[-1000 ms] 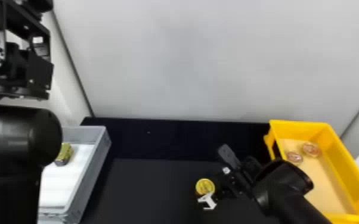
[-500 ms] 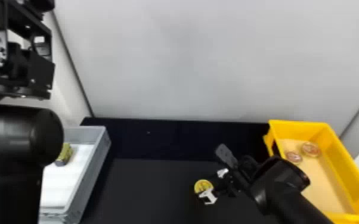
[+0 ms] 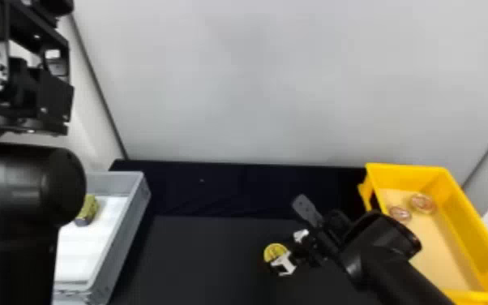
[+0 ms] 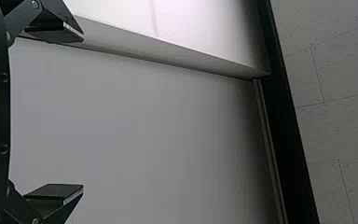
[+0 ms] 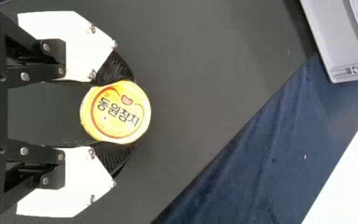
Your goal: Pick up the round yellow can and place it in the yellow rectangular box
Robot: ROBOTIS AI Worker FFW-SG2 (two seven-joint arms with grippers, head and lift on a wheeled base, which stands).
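While my left arm [image 3: 8,194] comes in along the left side of the head view, my right pincer [image 3: 285,250] is pinching the round yellow can [image 3: 274,251] over the dark worktop [image 3: 198,263]. In my right wrist view the dark ribbed pads [image 5: 113,70] press against opposite sides of the can, with the white finger plates set apart behind them. Its round, printed yellow face is turned toward that wrist's camera. Whether its underside touches the worktop, I cannot tell.

My left pincer [image 4: 81,112] is spread wide in its own wrist view, with nothing between its fingers and a plain pale panel [image 4: 135,126] beyond.

The can I hold is outside the yellow rectangular box [image 3: 464,227], well apart from it, on its left. Inside that box, near the far end, two small round reddish things [image 3: 422,202] lie side by side on a tan bottom. Over to the left is a grey box [image 3: 123,235] with a white bottom, and a yellow-green item [image 3: 88,209] lies in it, partly hidden behind my left arm. Dark cloth [image 3: 231,186] stretches along the far side of the worktop.
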